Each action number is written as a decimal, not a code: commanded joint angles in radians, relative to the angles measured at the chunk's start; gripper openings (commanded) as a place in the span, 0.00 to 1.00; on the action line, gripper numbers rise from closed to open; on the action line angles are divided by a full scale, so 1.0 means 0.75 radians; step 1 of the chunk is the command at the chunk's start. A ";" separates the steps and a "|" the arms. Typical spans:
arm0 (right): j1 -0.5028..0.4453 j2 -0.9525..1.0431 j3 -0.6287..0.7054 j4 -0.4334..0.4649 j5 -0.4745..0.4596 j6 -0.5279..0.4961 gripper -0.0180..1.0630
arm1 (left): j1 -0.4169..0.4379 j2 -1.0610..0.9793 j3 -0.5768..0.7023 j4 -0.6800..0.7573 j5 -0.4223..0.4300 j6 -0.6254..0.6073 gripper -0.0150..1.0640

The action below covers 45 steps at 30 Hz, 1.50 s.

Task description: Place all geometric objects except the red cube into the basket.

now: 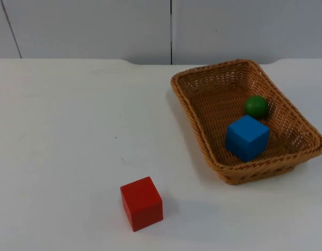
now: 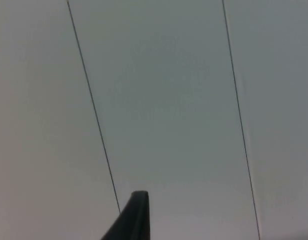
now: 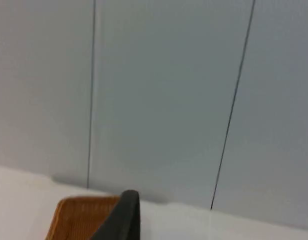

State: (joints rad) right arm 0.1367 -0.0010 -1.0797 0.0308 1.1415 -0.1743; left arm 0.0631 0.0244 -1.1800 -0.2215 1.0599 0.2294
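Nearest the camera, a red cube [image 1: 141, 203] is seen standing alone on the white surface [image 1: 72, 130], well apart from the basket [image 1: 203, 141], which lies toward the right arm's side, close to the partition wall [image 1: 88, 26]. Inside the basket a blue cube [image 1: 247, 137] is set on the woven floor, and a green ball [image 1: 256, 106] is found just beside it, toward the wall. No other geometric object is seen on the surface, so the sorting is judged complete, with the red cube rightly left out.

From the left wrist, the left tool [image 2: 131, 220] is seen raised and pointed at the wall panels; one dark fingertip is visible, and how far the tool is open cannot be told. From the right wrist, the right tool [image 3: 121, 217] is likewise lifted toward the wall, with the basket's rim [image 3: 79, 215] beneath it; its opening cannot be told either, and nothing is seen held by it. Both arms are judged to be moving.

Should any further move be called for, the basket is nearer the right arm, while the red cube lies toward the left of it, nearer the middle.
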 commanded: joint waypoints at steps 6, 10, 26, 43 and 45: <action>0.007 0.001 0.082 -0.012 -0.003 0.043 0.98 | -0.053 -0.033 0.118 0.078 0.058 -0.067 0.99; 0.007 0.001 0.203 -0.005 -0.054 0.089 0.98 | -0.053 -0.033 0.240 0.047 -0.035 -0.067 0.99; 0.007 0.001 0.747 -0.129 -0.088 0.353 0.98 | -0.053 -0.033 0.884 0.236 0.016 -0.288 0.99; 0.007 0.001 0.750 -0.135 -0.083 0.347 0.98 | -0.053 -0.033 0.911 0.256 0.021 -0.207 0.99; 0.007 0.001 0.750 -0.135 -0.083 0.347 0.98 | -0.053 -0.033 0.911 0.256 0.021 -0.207 0.99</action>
State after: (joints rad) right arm 0.1425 0.0025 -0.5191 -0.0623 1.0865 0.0863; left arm 0.0276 0.0032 -0.5002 -0.0324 1.0778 0.0716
